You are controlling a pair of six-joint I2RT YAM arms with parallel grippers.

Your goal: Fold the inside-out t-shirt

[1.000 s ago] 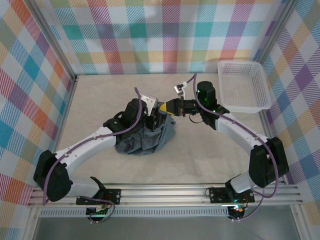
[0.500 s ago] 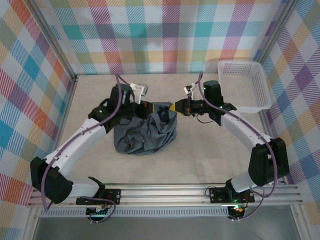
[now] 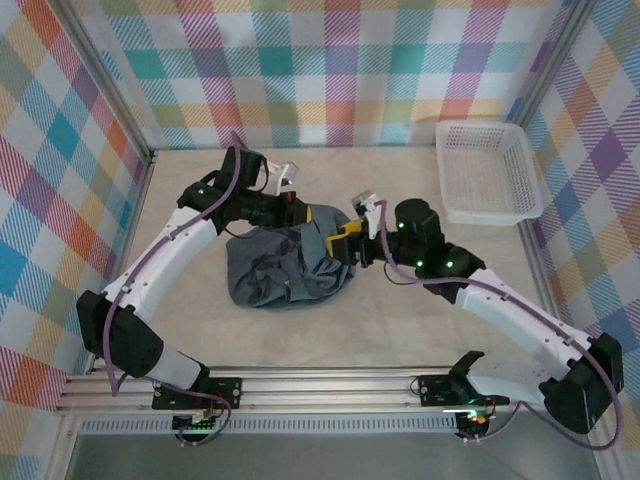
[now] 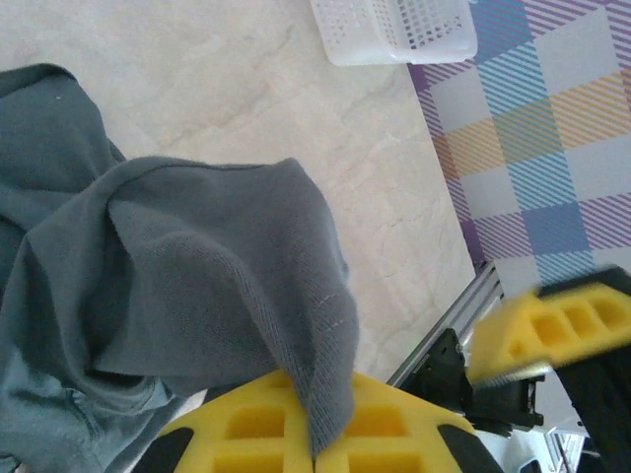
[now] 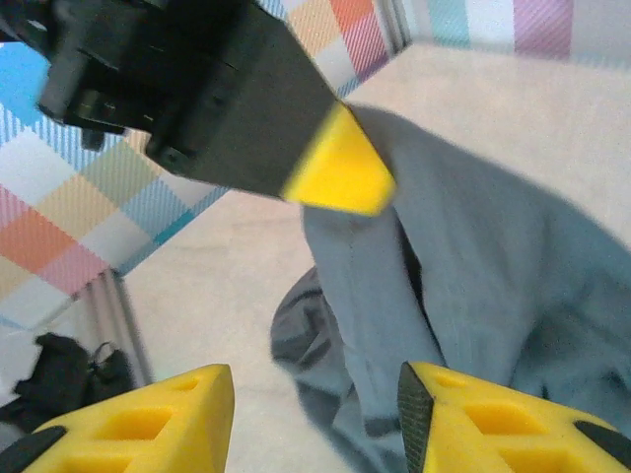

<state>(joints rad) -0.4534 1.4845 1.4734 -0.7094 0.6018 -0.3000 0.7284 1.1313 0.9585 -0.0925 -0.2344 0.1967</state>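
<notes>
A: Top view, entries?

B: Entry one: shirt (image 3: 285, 270), a crumpled heap in the middle of the table (image 3: 400, 330). Entry two: left gripper (image 3: 308, 213), at the heap's 12 o'clock edge, yellow pads against the cloth. Entry three: right gripper (image 3: 340, 245), at the heap's 2 o'clock edge, just beside the left one. Entry four: basket (image 3: 480, 165), at the table's 2 o'clock corner, well apart from the shirt.

A: Left wrist view?

B: Left gripper (image 4: 315, 443), at 6 o'clock: pads pressed together on a raised fold of the shirt (image 4: 197, 286). The cloth spreads from the pads toward 10 o'clock. Basket (image 4: 394, 30) at 12 o'clock, standing on the table (image 4: 325, 128). At 4 o'clock, blurred, one yellow finger (image 4: 552, 330) of the right gripper, apart from the fold.

A: Right wrist view?

B: Right gripper (image 5: 314, 404): fingers spread apart, one at 7 o'clock and one at 5 o'clock. Shirt (image 5: 473, 266) lies beyond the gap and fills the side from 1 to 5 o'clock. Cloth comes down beside the 5 o'clock finger; whether it touches cannot be told. Left gripper (image 5: 340, 172) near 12 o'clock, its yellow tip on a ridge of the cloth.
</notes>
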